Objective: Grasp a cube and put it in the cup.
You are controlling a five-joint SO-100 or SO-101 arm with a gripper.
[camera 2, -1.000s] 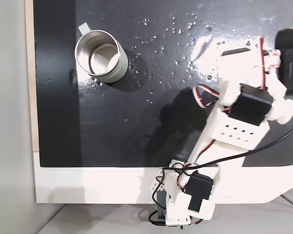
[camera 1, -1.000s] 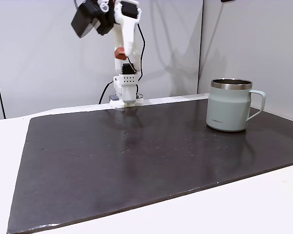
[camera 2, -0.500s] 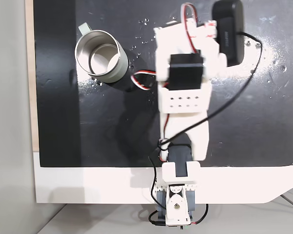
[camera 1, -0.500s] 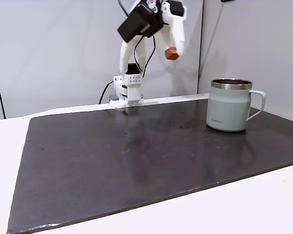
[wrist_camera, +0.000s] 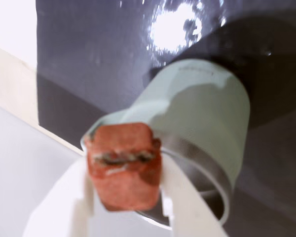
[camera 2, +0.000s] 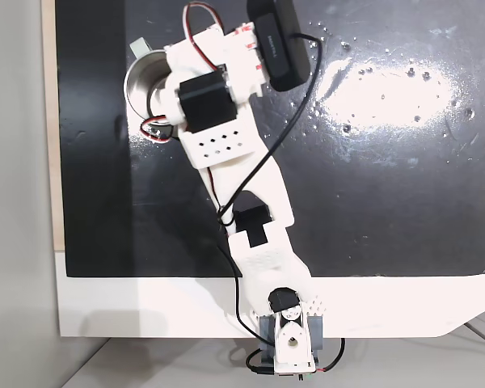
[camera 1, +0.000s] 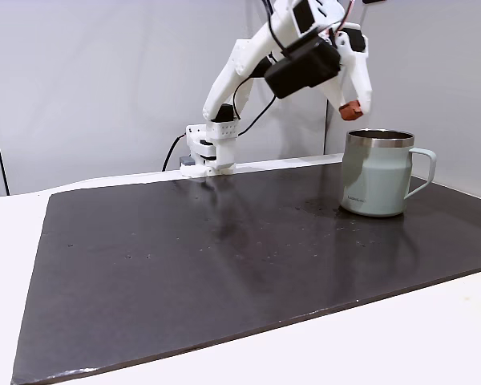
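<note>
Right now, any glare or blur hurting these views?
Wrist view: the small reddish-brown cube and pale sage-green mug are soft, with a glare spot on the black mat. Overhead fixed view: a broad white glare patch on the mat. Side fixed view: sharp and evenly lit.

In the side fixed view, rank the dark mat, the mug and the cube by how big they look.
Largest to smallest in that fixed view:
1. Dark mat, by far the largest.
2. Sage-green mug.
3. Cube, tiny, held in the tool just above the mug's rim.
No close calls.

White arm [camera 1: 232, 76], black servos, wires.
</note>
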